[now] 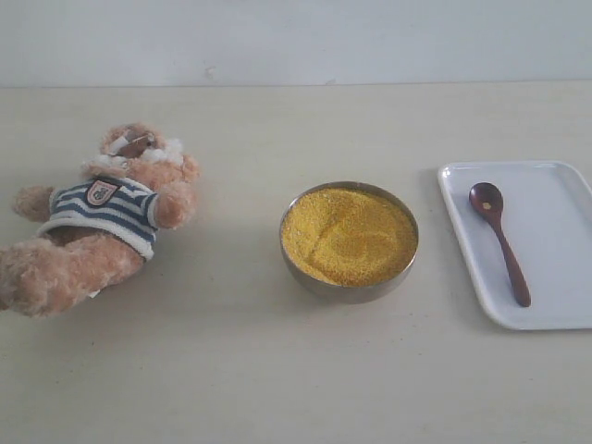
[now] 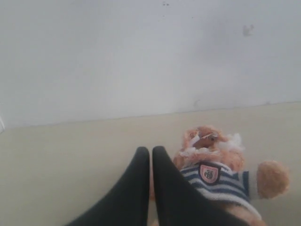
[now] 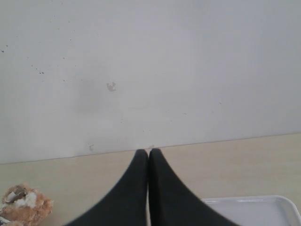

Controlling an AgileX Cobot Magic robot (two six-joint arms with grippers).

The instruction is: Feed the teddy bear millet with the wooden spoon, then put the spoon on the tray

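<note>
Jaws of the left pincer (image 2: 150, 150) and the right pincer (image 3: 148, 151) are pressing fully together nearest each wrist camera, gripping nothing. On the beige worktop (image 1: 231, 388), fine bright yellow millet (image 1: 350, 234) is filling a round metal bowl (image 1: 319, 283). At its three o'clock a flat white rectangular tray (image 1: 555, 199) is carrying the small dark reddish-brown wooden spoon (image 1: 500, 242), handle pointing toward five o'clock. At the bowl's nine o'clock a fluffy light-brown teddy bear (image 1: 97, 222) in a navy-and-white striped shirt is lying on its back, head aiming toward one o'clock. Farthest, a pale wall (image 1: 296, 37) is rising.
</note>
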